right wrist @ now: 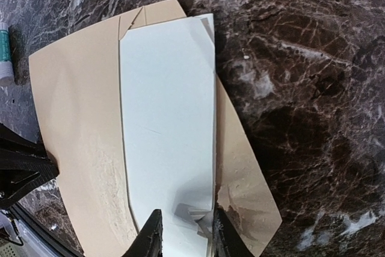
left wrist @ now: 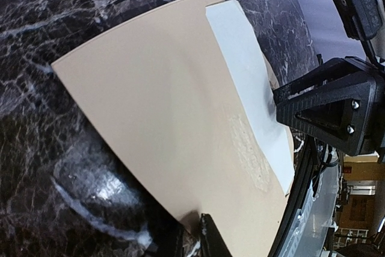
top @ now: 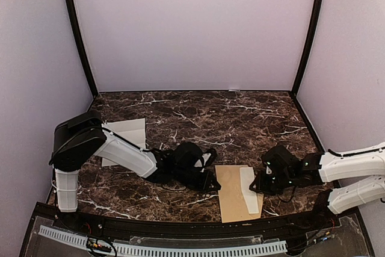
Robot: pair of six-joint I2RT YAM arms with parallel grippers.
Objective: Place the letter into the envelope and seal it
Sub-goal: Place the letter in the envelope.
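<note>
R gripper jaws pinch letter at near end, feeding into envelope. L gripper jaws nip envelope's left edge, anchoring it.

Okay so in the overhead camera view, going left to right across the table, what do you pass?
White sheet of paper → left gripper → envelope → letter lying on the envelope's right part → right gripper at the letter's right edge.
</note>
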